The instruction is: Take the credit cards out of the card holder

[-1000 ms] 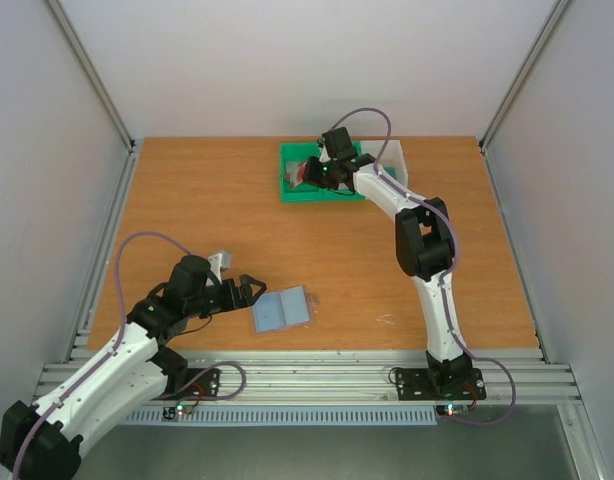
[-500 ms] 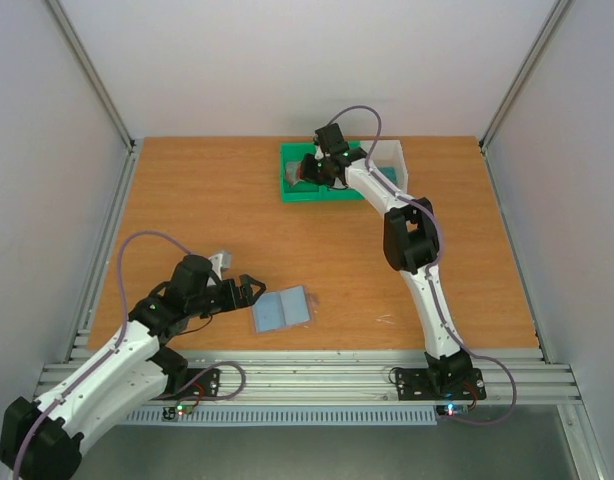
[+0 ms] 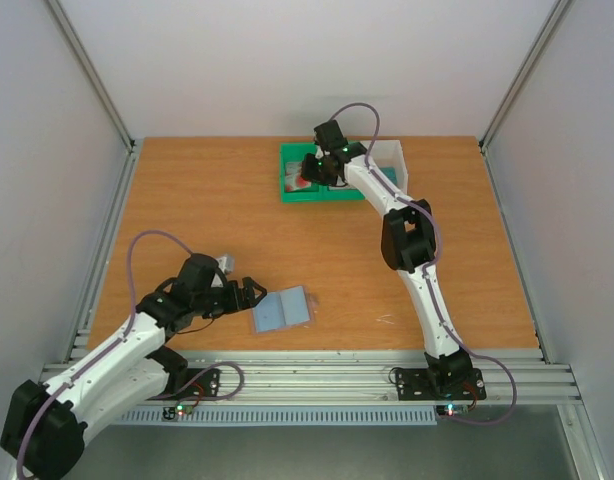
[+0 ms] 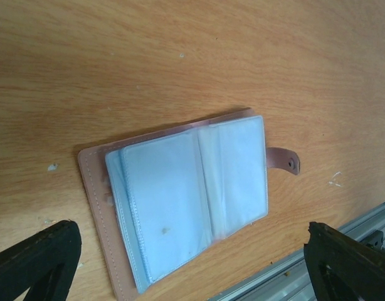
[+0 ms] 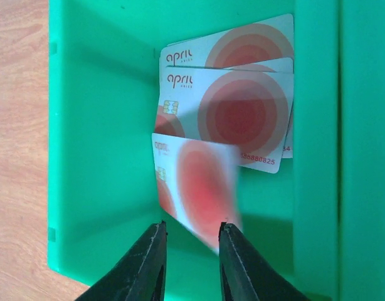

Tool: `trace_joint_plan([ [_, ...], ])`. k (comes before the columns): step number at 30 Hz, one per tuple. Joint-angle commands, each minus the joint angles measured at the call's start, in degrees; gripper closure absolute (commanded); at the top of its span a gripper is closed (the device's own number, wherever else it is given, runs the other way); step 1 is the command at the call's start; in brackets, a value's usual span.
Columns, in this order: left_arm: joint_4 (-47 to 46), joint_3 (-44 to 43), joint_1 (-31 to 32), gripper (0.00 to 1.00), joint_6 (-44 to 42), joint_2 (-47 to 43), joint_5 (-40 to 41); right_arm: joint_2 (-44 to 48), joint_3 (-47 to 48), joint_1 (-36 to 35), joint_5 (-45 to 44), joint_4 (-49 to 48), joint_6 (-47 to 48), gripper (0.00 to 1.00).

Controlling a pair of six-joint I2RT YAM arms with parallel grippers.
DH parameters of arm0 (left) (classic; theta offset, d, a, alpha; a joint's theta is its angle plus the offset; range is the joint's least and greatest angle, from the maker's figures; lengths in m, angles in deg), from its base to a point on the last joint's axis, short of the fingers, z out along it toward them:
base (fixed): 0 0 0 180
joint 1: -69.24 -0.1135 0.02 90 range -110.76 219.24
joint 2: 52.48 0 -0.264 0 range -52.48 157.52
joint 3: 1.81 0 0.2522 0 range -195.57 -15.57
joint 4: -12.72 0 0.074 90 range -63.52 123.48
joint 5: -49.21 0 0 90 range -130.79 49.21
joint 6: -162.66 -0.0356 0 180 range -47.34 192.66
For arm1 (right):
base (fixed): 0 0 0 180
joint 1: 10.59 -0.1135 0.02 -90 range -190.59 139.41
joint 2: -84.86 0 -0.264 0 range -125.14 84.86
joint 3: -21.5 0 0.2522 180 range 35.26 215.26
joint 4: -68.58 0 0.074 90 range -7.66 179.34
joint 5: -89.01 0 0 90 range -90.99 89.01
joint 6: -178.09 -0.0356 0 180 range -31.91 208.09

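hovering right claw [image 5: 192,227], jaws parted — blurred card [image 5: 199,182], green tray [image 5: 98,157]

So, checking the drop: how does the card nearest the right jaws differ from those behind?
The nearest card is blurred and skewed; the stacked cards are sharp, print readable. The nearest card overlaps the stacked cards. All are white with red circles, in the green tray.

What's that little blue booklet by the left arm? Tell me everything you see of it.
The card holder lies open and flat on the wooden table, a brownish-pink stitched cover underneath, pale blue plastic sleeves on top. A strap with a dark snap sticks out one side. Its sleeves look empty; only the table touches it.
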Motion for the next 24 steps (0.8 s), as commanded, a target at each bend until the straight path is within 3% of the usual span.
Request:
trace_joint_plan([
  [1, 2.18, -2.53, -0.17, 0.03, 0.12, 1.35, -0.66, 3.57, 2.42, 0.32, -1.45, 5.05, 1.19, 0.72],
  [6, 2.9, -2.38, -0.16, 0.07, -0.02, 2.1, -1.98, 6.87, 2.44, 0.0, 0.78, 10.33, 1.47, 0.62],
  [11, 1.56, -1.09, -0.16, 0.14, 2.35, 1.53, -3.37, 12.14, -1.24, -1.23, 1.09, 14.8, 3.04, 0.61],
  [24, -2.52, 0.92, -0.16, 0.29, 4.05, 4.14, -4.35, 40.76, -42.83, -4.67, 6.98, 0.37, 1.3, 0.62],
])
